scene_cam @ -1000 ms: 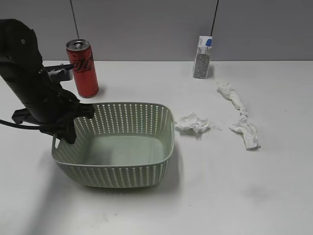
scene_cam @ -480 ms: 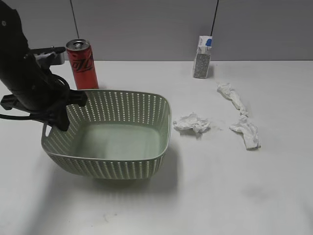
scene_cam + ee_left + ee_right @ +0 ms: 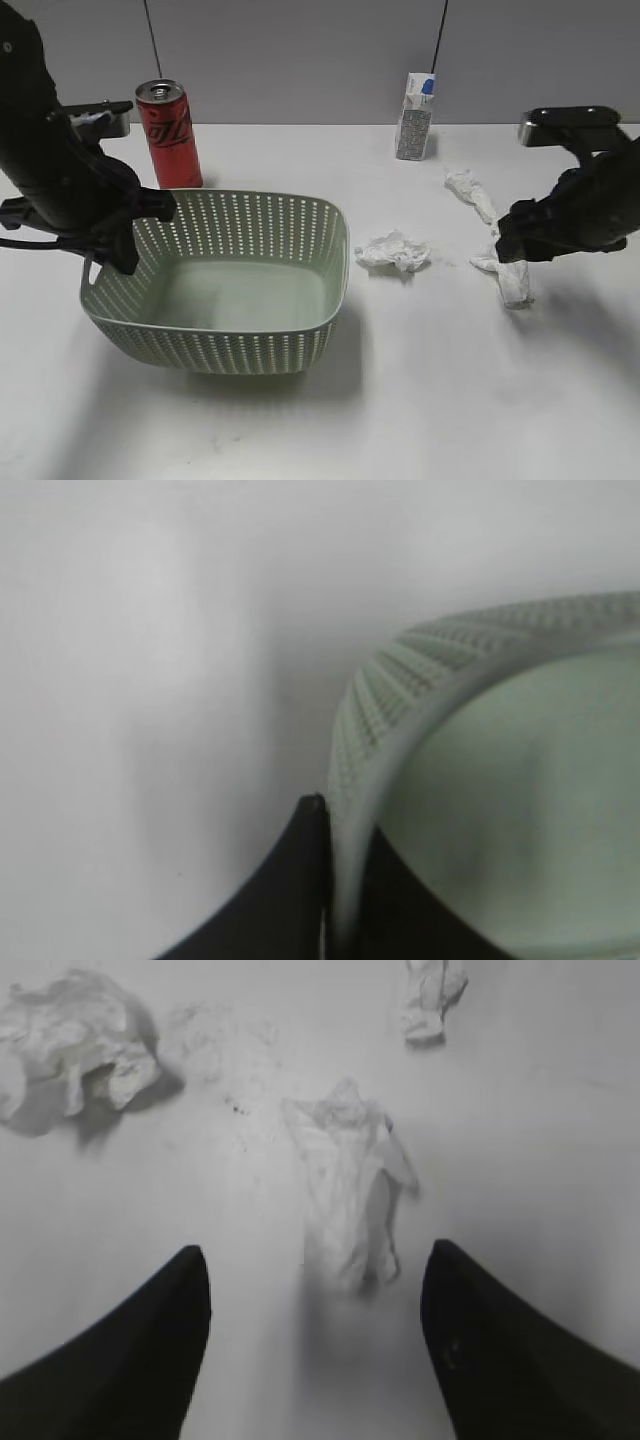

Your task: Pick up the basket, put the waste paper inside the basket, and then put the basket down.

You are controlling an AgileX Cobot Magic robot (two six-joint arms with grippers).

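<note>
The pale green basket [image 3: 240,300] is tilted, its left side lifted off the table. My left gripper [image 3: 112,250] is shut on the basket's left rim [image 3: 365,750]. A small crumpled paper wad [image 3: 395,249] lies right of the basket. A twisted paper strip [image 3: 474,193] lies further right, and another strip [image 3: 510,275] lies nearer. My right gripper [image 3: 515,250] is open and hovers above the nearer strip [image 3: 345,1195], which lies ahead between its fingers [image 3: 315,1260]. The wad [image 3: 70,1040] shows at the upper left of the right wrist view.
A red soda can [image 3: 170,135] stands behind the basket's left end, close to my left arm. A small white-and-grey carton with a blue top [image 3: 414,116] stands at the back by the wall.
My right arm has come into view from the right and now hovers over the nearer paper strip. The basket's left side has risen and shifted slightly left with my left gripper.
</note>
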